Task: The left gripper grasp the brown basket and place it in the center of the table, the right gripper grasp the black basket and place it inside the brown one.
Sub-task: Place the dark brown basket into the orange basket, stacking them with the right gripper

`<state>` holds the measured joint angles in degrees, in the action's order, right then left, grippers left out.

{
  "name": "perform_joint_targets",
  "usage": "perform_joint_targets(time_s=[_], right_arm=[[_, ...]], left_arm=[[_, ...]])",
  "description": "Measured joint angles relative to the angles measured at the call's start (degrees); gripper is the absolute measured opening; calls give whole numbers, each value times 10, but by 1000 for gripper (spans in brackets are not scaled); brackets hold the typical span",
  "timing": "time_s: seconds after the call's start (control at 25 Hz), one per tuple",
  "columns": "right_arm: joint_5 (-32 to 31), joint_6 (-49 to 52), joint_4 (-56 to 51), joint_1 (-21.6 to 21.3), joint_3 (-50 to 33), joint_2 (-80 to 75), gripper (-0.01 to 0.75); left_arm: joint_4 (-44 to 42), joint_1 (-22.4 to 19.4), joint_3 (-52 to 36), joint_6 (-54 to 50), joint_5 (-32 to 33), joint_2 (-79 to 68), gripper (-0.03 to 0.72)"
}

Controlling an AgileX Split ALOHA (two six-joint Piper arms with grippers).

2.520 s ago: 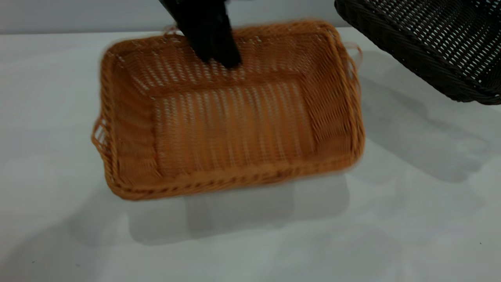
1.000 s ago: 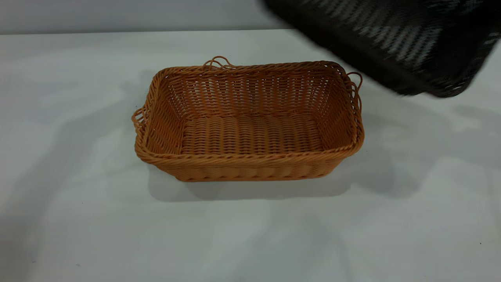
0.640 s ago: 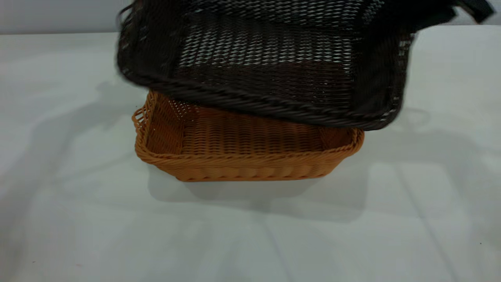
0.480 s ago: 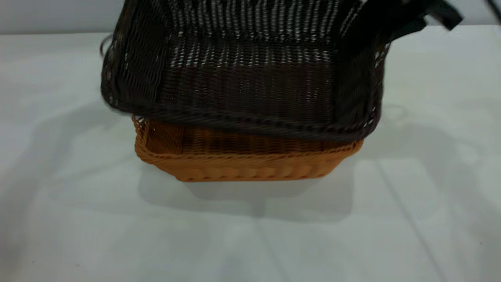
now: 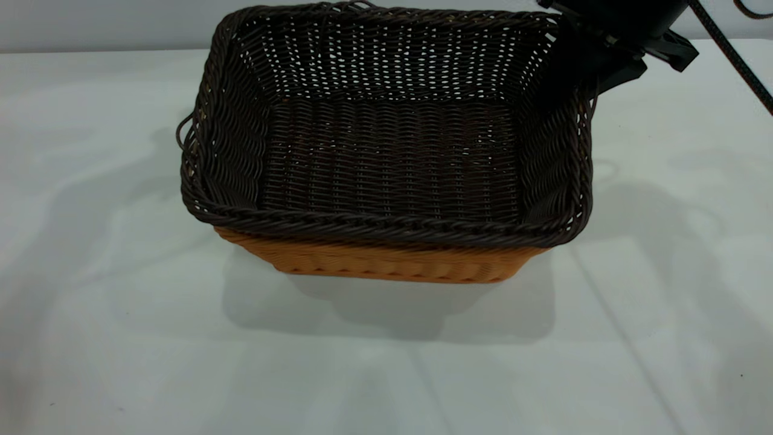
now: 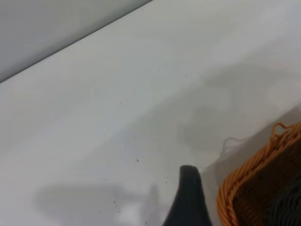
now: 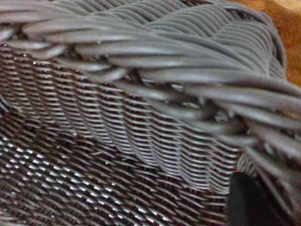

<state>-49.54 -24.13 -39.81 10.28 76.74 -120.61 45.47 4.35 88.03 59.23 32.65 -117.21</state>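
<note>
While the black basket (image 5: 392, 127) sits nested in the brown basket (image 5: 386, 263) mid-table (image 5: 121, 332), I see my right gripper (image 5: 595, 63) clamped on its far right rim corner. Away from that grip, my left gripper (image 6: 188, 197) hangs above bare tabletop beside the brown basket's loop handle; I cannot tell its finger state.

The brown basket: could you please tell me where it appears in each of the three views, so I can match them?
Exterior view: the brown basket shows as an orange band under the black basket's near rim, at the table's centre.
Left wrist view: its corner and loop handle sit at the lower right edge.
Right wrist view: a sliver in the upper right corner.
Shared landmark: the black basket's dark weave.
</note>
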Motion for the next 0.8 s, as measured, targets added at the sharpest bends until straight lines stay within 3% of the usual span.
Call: perform_joint_targets(time_s=[0.32,0.44,0.56,0.8], right_arm=[[31,14,-4,0,0,-27,82],[34,16,-5,0,0,-27,116],[34,15,-12,0,0,-27,223],[34,-26,-12,0,0,-26,526]], left_arm=[[0,0,0,-1,3,0,522],[0,0,0,-1,8,0,522],[0,0,0,-1,8,0,522],[0,0,0,-1,-2,1,522]])
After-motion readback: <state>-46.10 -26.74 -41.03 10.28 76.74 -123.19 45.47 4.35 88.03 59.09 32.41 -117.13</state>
